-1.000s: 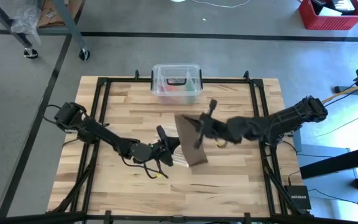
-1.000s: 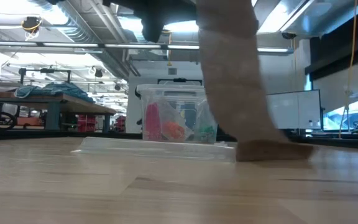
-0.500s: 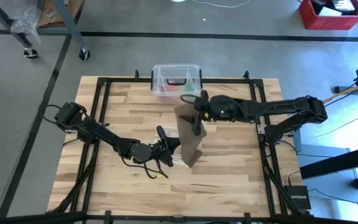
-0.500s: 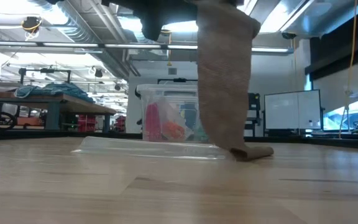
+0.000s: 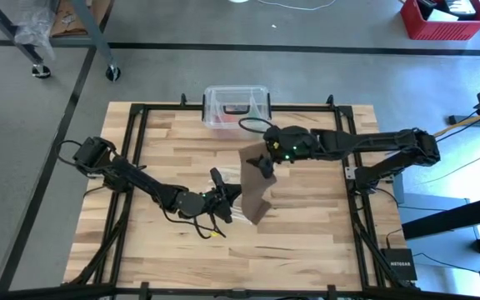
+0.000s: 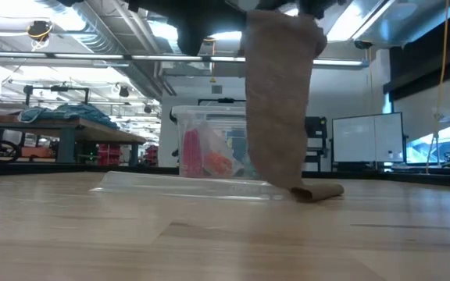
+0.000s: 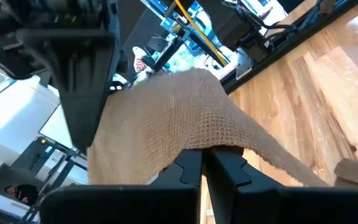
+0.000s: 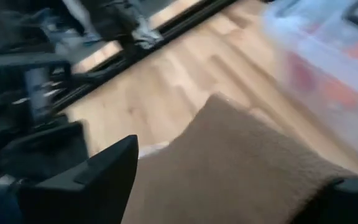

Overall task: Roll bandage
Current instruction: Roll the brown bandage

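The left gripper (image 5: 233, 198) is held high over the middle of the worktop (image 5: 165, 142), and its two dark fingers (image 7: 194, 167) are pinched tight together on the bandage (image 5: 257, 179) — in the left wrist view the brown mesh fabric (image 7: 166, 124) is draping up and over those closed tips. The right gripper (image 5: 265, 162) is hanging just above, at the upper end of the strip, and its fingers (image 8: 98, 168) are standing spread wide, one to each side of the cloth rather than squeezing it; the fabric (image 8: 241, 162) is filling the gap between them in the right wrist view. Seen from table height, the bandage (image 6: 278, 94) is dropping as a broad brown band from the top of the picture down to the wood, where its lower end is lying curled into a small fold (image 6: 317, 191). Right beside that, a flat clear plastic bag (image 6: 186, 186) is resting on the boards. Farther back, at the far edge, a clear plastic box (image 5: 237, 107) with a black handle is standing — coloured items (image 6: 209, 160) are showing through its wall.
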Available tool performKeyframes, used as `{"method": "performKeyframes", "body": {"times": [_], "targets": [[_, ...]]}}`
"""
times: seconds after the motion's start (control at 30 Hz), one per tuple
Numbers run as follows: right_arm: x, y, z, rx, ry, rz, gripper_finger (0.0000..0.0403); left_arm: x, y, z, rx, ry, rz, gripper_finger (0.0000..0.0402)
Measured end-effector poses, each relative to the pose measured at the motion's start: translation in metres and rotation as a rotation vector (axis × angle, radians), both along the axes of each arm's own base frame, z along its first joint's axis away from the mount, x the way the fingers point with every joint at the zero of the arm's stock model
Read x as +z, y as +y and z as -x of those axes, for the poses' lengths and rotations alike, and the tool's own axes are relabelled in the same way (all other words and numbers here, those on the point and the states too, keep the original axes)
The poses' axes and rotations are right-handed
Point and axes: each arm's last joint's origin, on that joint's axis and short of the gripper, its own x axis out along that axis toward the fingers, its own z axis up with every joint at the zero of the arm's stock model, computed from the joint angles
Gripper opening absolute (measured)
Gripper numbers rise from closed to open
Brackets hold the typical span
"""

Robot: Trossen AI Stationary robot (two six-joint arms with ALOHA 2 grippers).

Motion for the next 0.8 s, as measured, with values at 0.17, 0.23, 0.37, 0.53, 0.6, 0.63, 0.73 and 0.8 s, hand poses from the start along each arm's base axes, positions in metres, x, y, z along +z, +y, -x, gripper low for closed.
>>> {"method": "performKeyframes", "body": {"times": [0.17,0.23,0.37,0.53,0.6,0.63,0.73,0.8], "targets": [[0.005,0.001,0.008,0.028,0.128,-0.053,0.0314,0.0,0.0,0.0,0.001,-0.002,0.002,0.0],[0.015,0.002,0.009,0.028,0.126,-0.05,0.0314,0.0,0.0,0.0,0.0,-0.003,0.002,0.0],[0.04,0.001,0.019,0.03,0.168,-0.03,0.0314,0.0,0.0,0.0,0.001,-0.001,-0.001,0.0],[0.052,0.005,0.028,0.044,0.236,0.005,0.0314,0.0,0.0,0.0,0.001,0.001,-0.008,0.0],[0.049,0.013,0.033,0.077,0.3,0.005,0.0314,0.0,0.0,0.0,0.002,-0.002,-0.004,0.0],[0.048,0.019,0.037,0.1,0.326,0.009,0.0314,0.001,0.0,0.0,0.001,-0.003,-0.003,0.0],[0.039,0.046,0.047,0.178,0.384,0.077,0.0314,0.001,-0.002,0.001,0.001,0.003,-0.018,0.0],[0.028,0.067,0.056,0.199,0.401,0.153,0.0314,0.002,-0.002,0.001,0.003,0.002,-0.024,0.0]]}}
